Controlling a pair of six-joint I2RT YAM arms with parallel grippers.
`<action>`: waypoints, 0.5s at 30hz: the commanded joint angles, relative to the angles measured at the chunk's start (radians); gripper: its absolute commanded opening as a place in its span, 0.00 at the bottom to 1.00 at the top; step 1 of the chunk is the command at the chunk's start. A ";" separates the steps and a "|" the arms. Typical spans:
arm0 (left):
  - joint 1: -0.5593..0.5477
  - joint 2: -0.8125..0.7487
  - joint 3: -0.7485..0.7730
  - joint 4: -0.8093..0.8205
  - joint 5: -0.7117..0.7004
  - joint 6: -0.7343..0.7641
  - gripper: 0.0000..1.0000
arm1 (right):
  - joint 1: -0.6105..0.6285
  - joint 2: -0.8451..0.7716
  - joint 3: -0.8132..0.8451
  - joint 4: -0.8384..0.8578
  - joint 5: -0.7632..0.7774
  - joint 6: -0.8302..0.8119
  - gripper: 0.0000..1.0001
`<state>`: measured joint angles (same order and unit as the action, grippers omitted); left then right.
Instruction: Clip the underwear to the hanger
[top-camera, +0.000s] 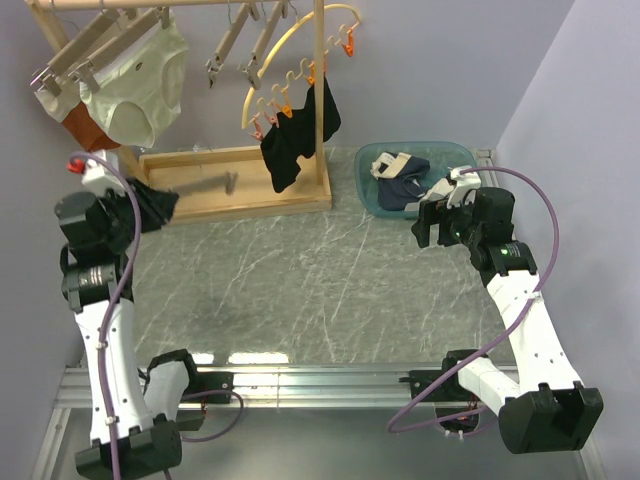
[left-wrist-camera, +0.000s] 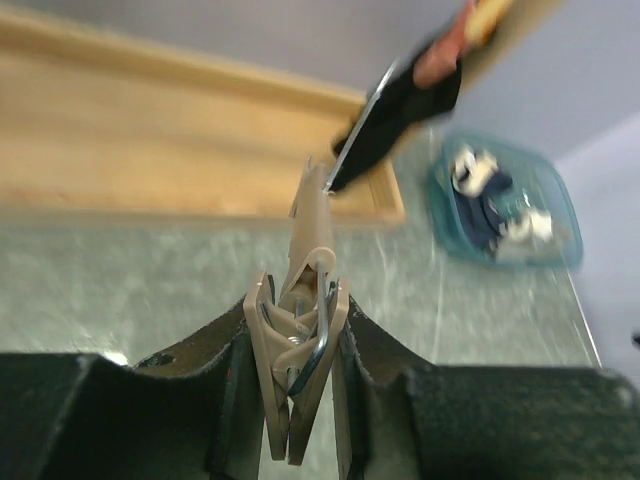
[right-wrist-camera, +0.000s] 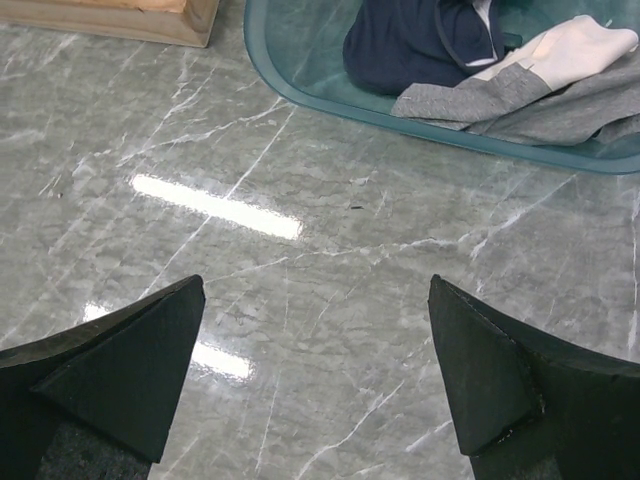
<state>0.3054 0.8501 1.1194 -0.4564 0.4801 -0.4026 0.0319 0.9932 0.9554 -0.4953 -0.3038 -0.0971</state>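
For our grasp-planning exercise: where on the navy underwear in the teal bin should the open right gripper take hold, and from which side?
Probably the bunched top fold of the navy underwear, right gripper descending from above: it lies crumpled inside the bin, whose wall blocks a sideways reach, with grey cloth beside it.

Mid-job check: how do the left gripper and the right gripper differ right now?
The left gripper is closed on the clip end of the hanger; the right gripper is wide open and empty. The left gripper sits near the wooden rack base; the right gripper hovers over bare table, just short of the basin holding the navy underwear. Both are the same black build.
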 joint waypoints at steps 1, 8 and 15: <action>0.004 -0.052 -0.131 -0.068 0.123 -0.025 0.00 | -0.004 -0.018 -0.003 0.029 -0.017 0.005 1.00; -0.022 -0.024 -0.406 0.149 0.218 -0.189 0.00 | -0.006 -0.010 -0.003 0.024 -0.018 0.002 1.00; -0.074 0.158 -0.498 0.379 0.112 -0.226 0.00 | -0.004 0.004 0.009 0.017 -0.009 0.002 1.00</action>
<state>0.2401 0.9829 0.6346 -0.2684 0.6296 -0.5892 0.0319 0.9955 0.9550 -0.4957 -0.3084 -0.0971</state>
